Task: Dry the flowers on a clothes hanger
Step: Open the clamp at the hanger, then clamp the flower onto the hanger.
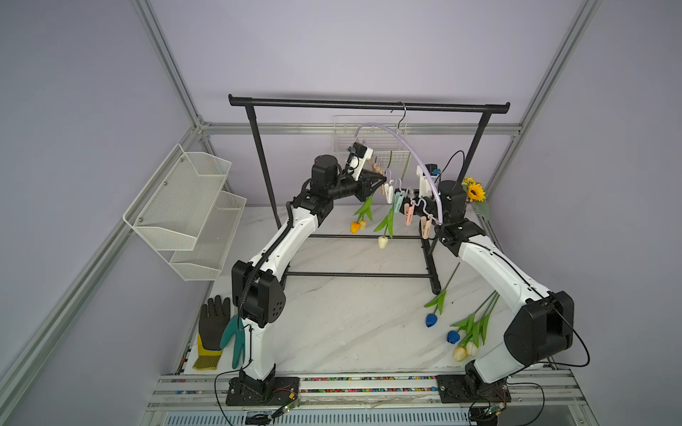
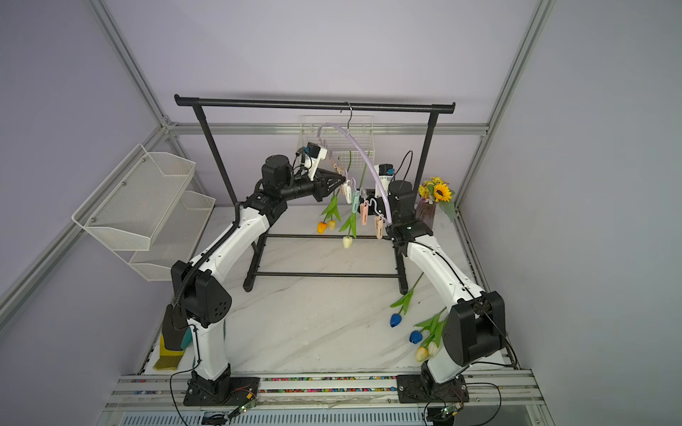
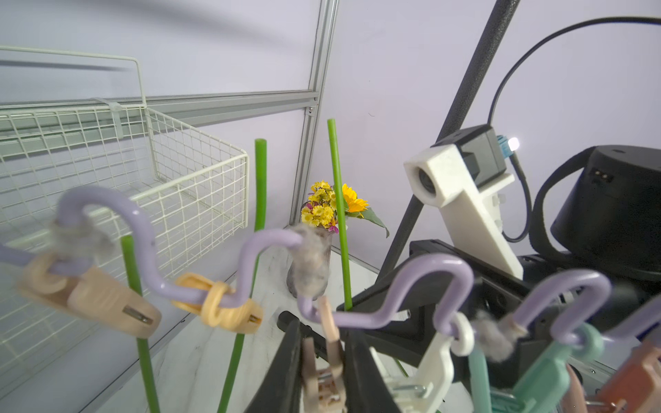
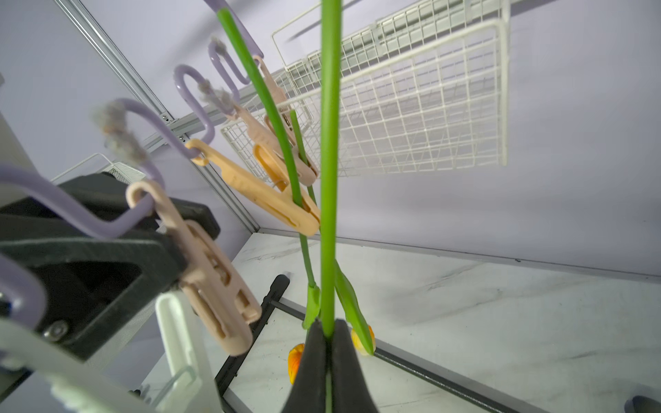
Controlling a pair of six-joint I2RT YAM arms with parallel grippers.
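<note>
- Handling the cream tulip (image 1: 383, 241): you can expect it to be light, with a thin, bendy stem (image 4: 328, 178) and a soft head. Take it by the bare stem, clear of the leaves. It hangs head down beside the hanger's pegs.
- Remaining flowers: two pegged tulips (image 1: 357, 225) hang head down. Four more lie on the table (image 1: 332, 324) by the right arm, among them a blue tulip (image 1: 431, 320).
- Clothes hanger (image 1: 417, 147): lilac and tilted, hooked on the black rack (image 1: 369, 104). Expect it to swing when you push.
- Right gripper (image 4: 327, 329): clamped on the stem.
- Left gripper (image 3: 320, 332): pinching a beige clothespin (image 4: 211, 279).
- Arms: both raised with bent elbows, meeting at the peg row from opposite sides.
</note>
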